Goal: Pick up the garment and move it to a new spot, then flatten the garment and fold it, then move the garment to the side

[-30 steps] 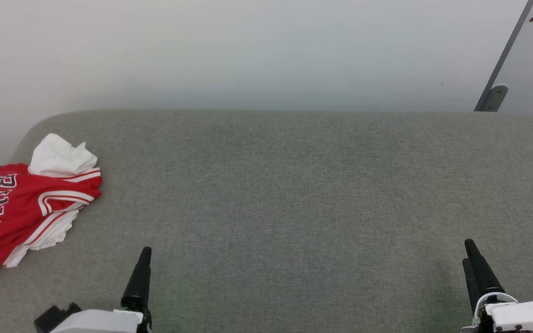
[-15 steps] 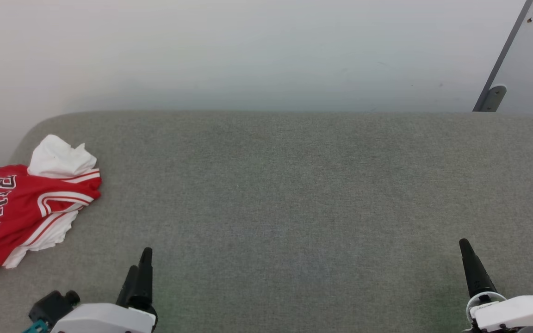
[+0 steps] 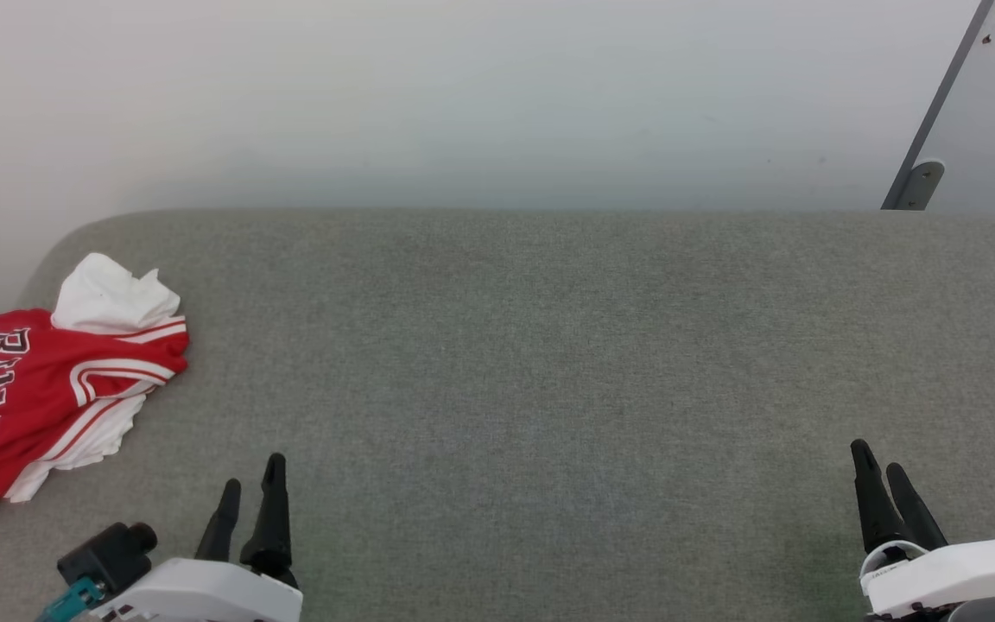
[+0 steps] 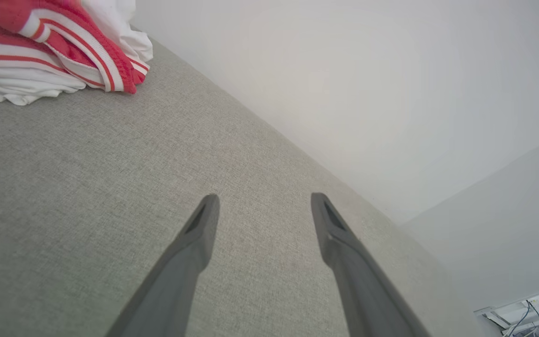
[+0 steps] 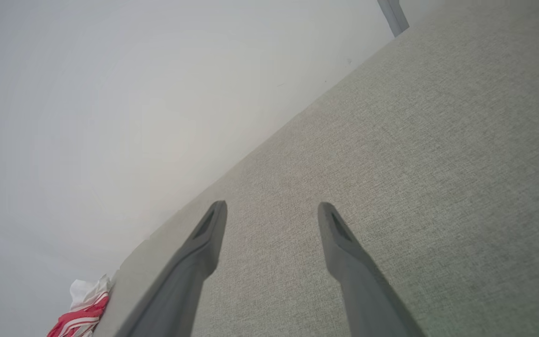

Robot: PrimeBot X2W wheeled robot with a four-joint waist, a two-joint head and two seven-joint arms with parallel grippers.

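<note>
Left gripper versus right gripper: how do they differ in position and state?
The left gripper sits at the lower left, near the garment; the right gripper sits at the lower right, far from it. In the left gripper's wrist view the garment looks large; in the right gripper's, small. Shared: both have jaws open and empty, over the grey surface.

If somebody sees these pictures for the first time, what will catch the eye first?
The red jersey with white sleeves, lying crumpled at the left edge of the wide grey fabric surface. Next, the left gripper and right gripper at the bottom corners, both with jaws apart, holding nothing.
</note>
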